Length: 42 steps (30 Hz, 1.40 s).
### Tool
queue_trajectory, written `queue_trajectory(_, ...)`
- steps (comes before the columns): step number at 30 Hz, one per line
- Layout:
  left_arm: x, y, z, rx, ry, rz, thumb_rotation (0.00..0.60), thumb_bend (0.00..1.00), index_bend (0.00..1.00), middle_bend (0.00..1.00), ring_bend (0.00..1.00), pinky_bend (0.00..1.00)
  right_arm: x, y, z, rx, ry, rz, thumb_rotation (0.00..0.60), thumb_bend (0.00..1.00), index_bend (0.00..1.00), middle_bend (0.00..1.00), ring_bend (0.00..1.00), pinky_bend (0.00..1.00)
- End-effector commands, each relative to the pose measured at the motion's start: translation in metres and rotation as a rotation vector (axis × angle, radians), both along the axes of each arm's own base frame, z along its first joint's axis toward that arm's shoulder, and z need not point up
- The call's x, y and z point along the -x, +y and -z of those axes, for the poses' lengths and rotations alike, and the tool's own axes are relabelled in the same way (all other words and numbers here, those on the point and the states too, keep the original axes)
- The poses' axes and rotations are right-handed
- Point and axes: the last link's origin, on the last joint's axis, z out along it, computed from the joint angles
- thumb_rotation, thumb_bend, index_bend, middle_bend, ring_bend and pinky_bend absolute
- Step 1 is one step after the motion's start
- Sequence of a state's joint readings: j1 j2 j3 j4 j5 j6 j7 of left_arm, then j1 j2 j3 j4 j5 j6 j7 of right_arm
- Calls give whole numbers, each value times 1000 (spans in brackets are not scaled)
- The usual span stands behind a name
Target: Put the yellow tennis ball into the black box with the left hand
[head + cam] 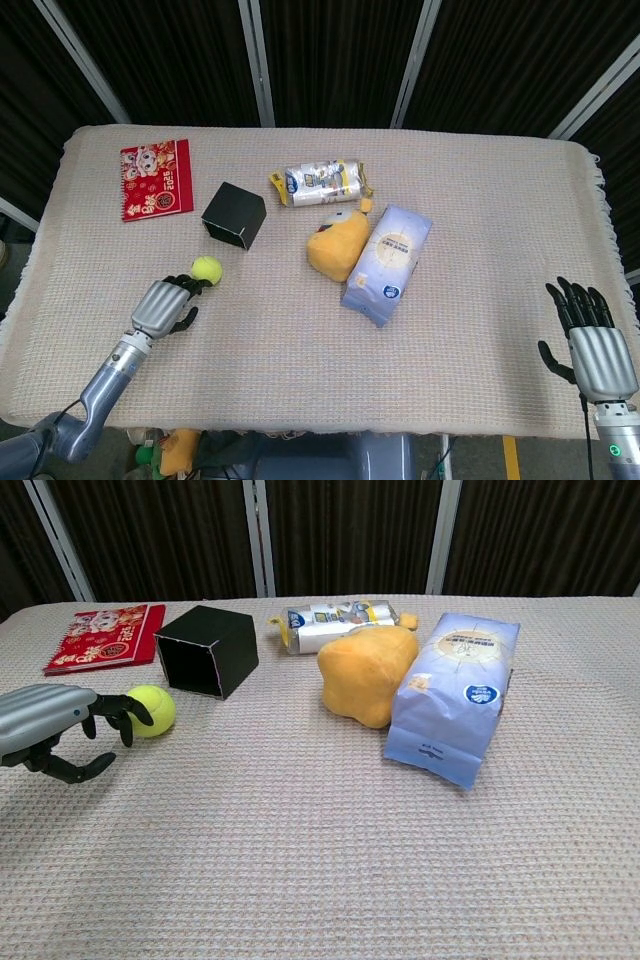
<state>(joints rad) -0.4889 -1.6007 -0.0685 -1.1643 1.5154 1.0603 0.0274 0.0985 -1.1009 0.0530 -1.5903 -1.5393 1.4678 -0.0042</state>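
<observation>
Just beyond the fingertips (pixel 128 716) of the left hand (pixel 165 306), touching them: the ball (pixel 206 268). Farther out past the ball, near it but apart: the box (pixel 234 214), on its side. Beyond the hand and off to its left: the calendar (pixel 156 178). To its right, mid-table: the plush toy (pixel 337 243), against the bag (pixel 387 264); behind both, the packet (pixel 320 183). Well apart, at the table's (pixel 480 180) far right edge: the right hand (pixel 594 345).

yellow tennis ball (pixel 206 267), black box (pixel 233 215), red calendar (pixel 155 179)
</observation>
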Motion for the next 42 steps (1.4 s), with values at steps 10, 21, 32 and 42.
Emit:
queue_trajectory(10, -1, 18, 6, 16, 8, -41, 600, 477, 223, 356, 254, 363, 0, 1, -1, 1, -4, -6, 600, 400, 0, 0, 0, 0)
queue_trajectory(21, -2, 24, -7, 19, -23, -46, 600, 478, 223, 356, 254, 363, 0, 1, -2, 8, -3, -3, 600, 400, 0, 0, 0, 0)
queue_trajectory(32, -3, 38, -9, 56, 15, -63, 600, 478, 229, 360, 254, 269, 0, 1, -1, 11, -2, -8, 600, 400, 0, 0, 0, 0)
queue_trajectory(42, -11, 55, -7, 103, 31, -74, 600, 478, 232, 372, 254, 270, 0, 2, -2, 14, -6, -13, 600, 400, 0, 0, 0, 0)
